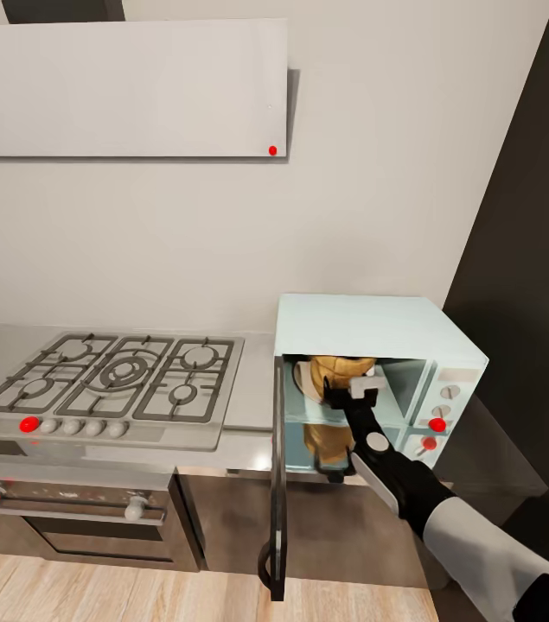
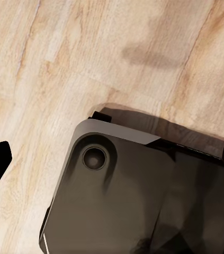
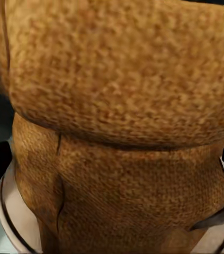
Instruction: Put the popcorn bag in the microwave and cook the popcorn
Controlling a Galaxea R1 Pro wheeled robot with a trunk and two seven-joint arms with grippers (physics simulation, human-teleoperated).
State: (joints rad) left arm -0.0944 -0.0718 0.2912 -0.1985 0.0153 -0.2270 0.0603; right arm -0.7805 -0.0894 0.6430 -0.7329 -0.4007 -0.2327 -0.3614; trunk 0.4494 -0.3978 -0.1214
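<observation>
The right arm (image 1: 447,518), grey-sleeved with a black forearm, reaches up from the lower right corner of the head view and through the open front of the microwave (image 1: 378,345). Its wrist is angled up and to the left, and the right gripper (image 1: 343,393) is inside the cavity, up against the popcorn bag (image 1: 335,371). Whether the fingers are closed on the bag or merely touching it cannot be told. The bag is tan-brown and rough-woven in texture; in the right wrist view it shows as a bulging upper fold over a creased lower body (image 3: 117,174), just above a pale round turntable (image 3: 16,227). The microwave, pale blue with a white control panel (image 1: 443,406) of knobs and two red markers, stands on the grey countertop (image 1: 252,415) at its right end, beside the steel gas hob (image 1: 118,380). Its dark-framed door (image 1: 278,484) hangs open, edge-on, past the countertop's front edge. The left wrist view shows a dark robot part (image 2: 133,196) over light wood floor (image 2: 64,63).
</observation>
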